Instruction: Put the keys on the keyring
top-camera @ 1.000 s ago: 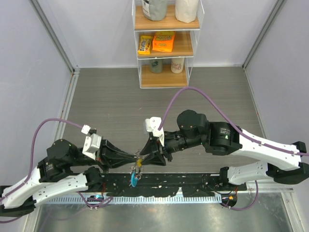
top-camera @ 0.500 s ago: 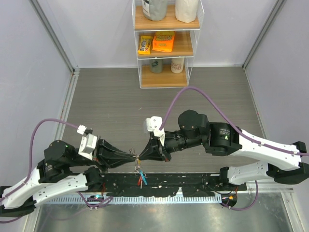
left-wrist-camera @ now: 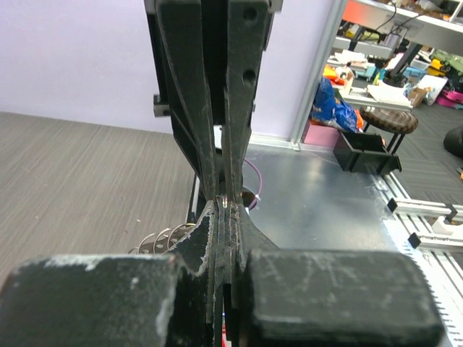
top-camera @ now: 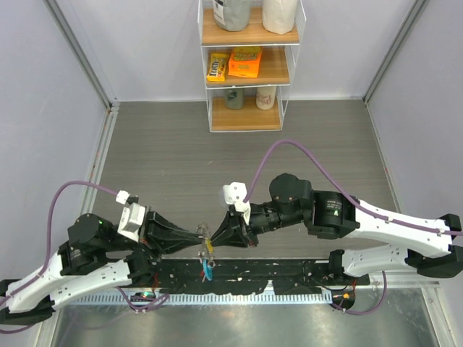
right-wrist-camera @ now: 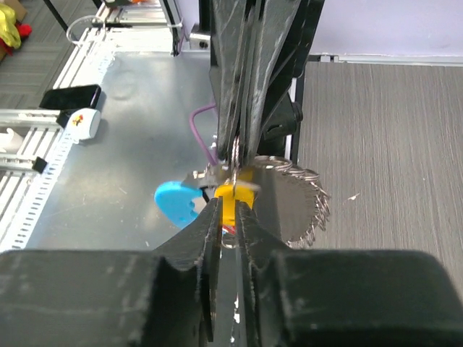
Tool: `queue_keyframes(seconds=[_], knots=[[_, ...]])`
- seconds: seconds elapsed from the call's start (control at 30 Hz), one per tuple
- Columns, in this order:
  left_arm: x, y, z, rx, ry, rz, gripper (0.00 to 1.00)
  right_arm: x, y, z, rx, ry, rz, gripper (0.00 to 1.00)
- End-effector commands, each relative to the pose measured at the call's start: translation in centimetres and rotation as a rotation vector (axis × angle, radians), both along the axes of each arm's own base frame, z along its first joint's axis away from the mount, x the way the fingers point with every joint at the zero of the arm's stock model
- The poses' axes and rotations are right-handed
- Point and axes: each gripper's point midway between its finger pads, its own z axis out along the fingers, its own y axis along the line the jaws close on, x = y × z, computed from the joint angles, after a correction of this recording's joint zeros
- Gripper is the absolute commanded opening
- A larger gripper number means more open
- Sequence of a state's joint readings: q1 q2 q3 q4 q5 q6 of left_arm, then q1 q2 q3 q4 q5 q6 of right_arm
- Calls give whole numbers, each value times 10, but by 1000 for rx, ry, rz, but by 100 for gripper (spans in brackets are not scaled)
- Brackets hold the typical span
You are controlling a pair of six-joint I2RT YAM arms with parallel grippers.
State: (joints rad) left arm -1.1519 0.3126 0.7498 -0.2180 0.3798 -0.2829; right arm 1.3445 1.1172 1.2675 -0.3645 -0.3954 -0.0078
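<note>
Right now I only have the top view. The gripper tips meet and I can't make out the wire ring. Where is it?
Observer: The right wrist camera shows the ring fanned out in loops. In that view it lies to the right of the left gripper tips, with the blue tag on the other side.
Operator: Is the yellow key held?
Observer: Same camera: the yellow key sits right at the right gripper tips, which are slightly open. It doesn't look pinched there.
</note>
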Motion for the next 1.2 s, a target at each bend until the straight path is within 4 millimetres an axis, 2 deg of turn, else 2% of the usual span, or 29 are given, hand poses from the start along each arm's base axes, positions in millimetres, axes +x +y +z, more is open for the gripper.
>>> queue_keyframes(seconds=[0.0,0.13,0.47,1.17], knots=[[-2,14,52,-190,-62,20,0,-8,-3,6,-11,8,35,27],[-3,14,52,-192,-62,14,0,-2,-6,21,20,-32,5,40],[-5,10,53,-196,-56,-4,0,4,-3,57,81,-117,5,43],[-6,11,53,-207,-54,-8,0,2,16,57,65,-134,36,34]])
